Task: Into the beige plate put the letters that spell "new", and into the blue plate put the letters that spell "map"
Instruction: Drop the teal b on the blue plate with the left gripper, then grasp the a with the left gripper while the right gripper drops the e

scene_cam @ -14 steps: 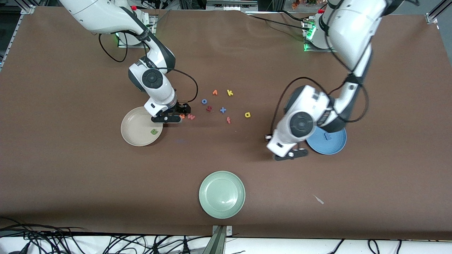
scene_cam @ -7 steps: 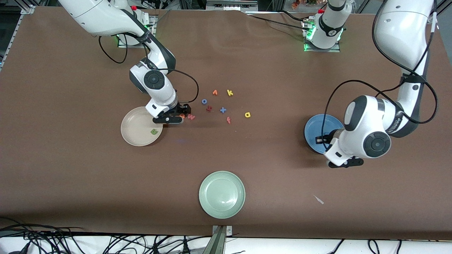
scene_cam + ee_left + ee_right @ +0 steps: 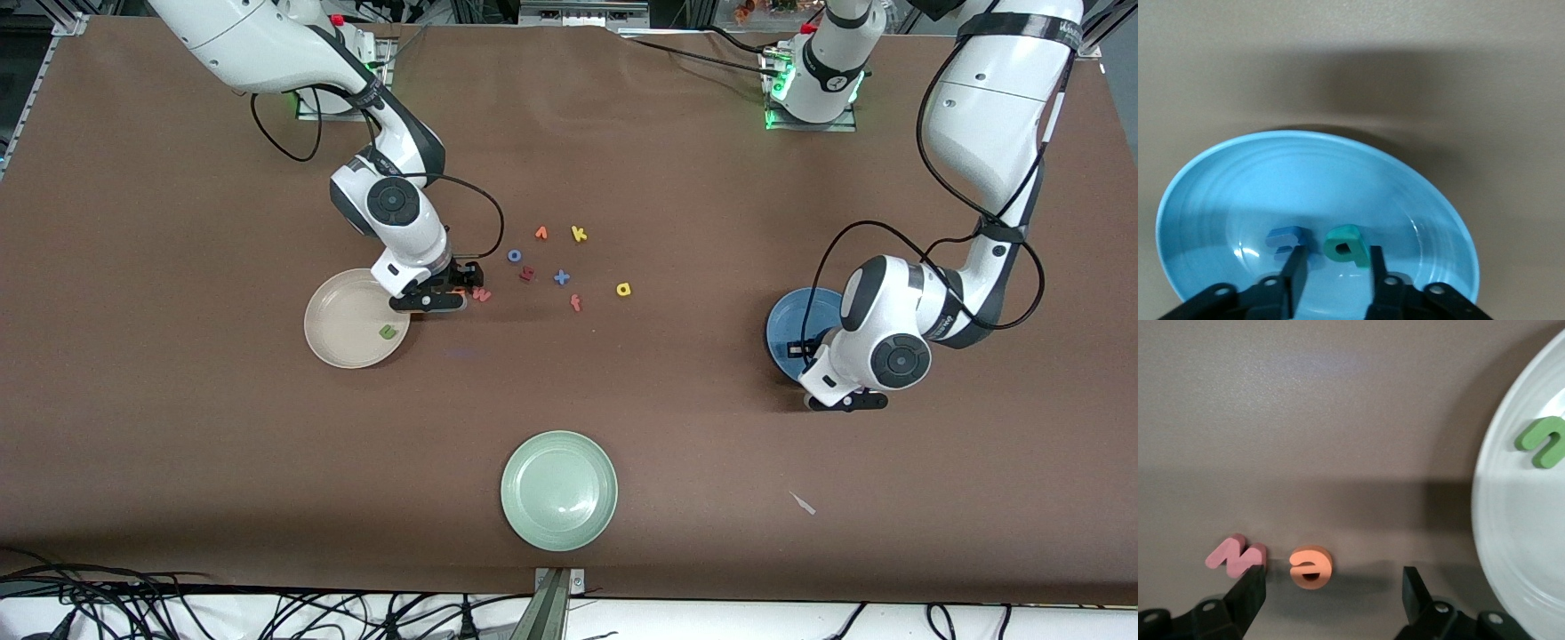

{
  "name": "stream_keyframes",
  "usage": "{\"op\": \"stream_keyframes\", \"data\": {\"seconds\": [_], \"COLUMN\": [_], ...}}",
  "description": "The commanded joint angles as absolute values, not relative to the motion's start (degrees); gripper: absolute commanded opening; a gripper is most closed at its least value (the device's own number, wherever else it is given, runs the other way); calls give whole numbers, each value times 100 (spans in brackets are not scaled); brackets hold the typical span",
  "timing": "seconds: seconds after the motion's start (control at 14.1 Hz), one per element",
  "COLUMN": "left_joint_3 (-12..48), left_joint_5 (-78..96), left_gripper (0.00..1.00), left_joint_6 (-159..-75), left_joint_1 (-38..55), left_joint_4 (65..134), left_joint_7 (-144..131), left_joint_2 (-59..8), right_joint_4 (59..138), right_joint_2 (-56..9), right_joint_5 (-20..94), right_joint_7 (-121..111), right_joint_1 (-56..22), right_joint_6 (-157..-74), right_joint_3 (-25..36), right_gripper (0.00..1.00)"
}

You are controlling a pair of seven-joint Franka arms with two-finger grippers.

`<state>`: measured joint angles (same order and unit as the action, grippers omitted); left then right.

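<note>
Two letters matter to the coming move, and both lie beside the beige plate [image 3: 342, 331], toward the left arm's end of it: the orange e [image 3: 1310, 567] sits on the brown worktop [image 3: 178, 427] squarely between the spread fingers of the right pincer [image 3: 1330, 595], with the pinkish-red w [image 3: 1235, 556] just beside one fingertip, so a straight close should catch the e alone if the w is not nudged. The e is nearly round, so no axis needs favouring. That pincer is open and empty, low over the worktop just off the plate's rim, its wrist pointing down from an arm bent at the elbow. The green n [image 3: 387, 332] already rests in the plate. Well away, the left pincer [image 3: 1335, 280] hangs over the blue plate [image 3: 1218, 193], partly open and holding nothing; the teal p [image 3: 1345, 244] and light blue m [image 3: 1286, 238] lie in that plate. The yellow a [image 3: 623, 288] is still among the loose letters, about midway between the two plates.
</note>
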<state>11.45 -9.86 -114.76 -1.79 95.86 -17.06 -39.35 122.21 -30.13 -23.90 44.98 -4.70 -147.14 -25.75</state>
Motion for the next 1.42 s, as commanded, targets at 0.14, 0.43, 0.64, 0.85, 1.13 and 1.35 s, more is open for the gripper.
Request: {"op": "stream_keyframes", "data": {"seconds": [0.14, 0.43, 0.64, 0.85, 1.13, 1.35], "left_joint_3": [1343, 2081, 2417, 2417, 2399, 2382], "left_joint_5": [-794, -237, -246, -220, -298, -360], "left_gripper": [100, 100, 100, 100, 100, 100], "left_joint_6": [-10926, -10889, -11012, -11414, -12198, -12698], "left_joint_1": [-132, -114, 305, 983, 1406, 1476], "left_joint_4": [9589, 9563, 9580, 9563, 9624, 9650], "left_joint_7": [-1828, -3264, -4190, -4412, -4755, -4729], "left_joint_2": [-3377, -3059, -3120, -3382, -3937, -4130], "right_joint_4": [12076, 12041, 12032, 12006, 12006, 12006], "right_joint_2": [-3182, -3182, -3190, -3217, -3226, -3252], "right_joint_5": [-2646, -2646, -2654, -2654, -2663, -2777], "right_joint_7": [4597, 4588, 4588, 4605, 4597, 4614], "right_joint_1": [-483, -492, -518, -527, -571, -571], "right_joint_6": [-14748, -14730, -14739, -14739, -14739, -14748], "right_joint_3": [-2584, -2584, -2584, -2584, -2584, -2584], "right_gripper": [82, 64, 63, 61, 47, 36]}}
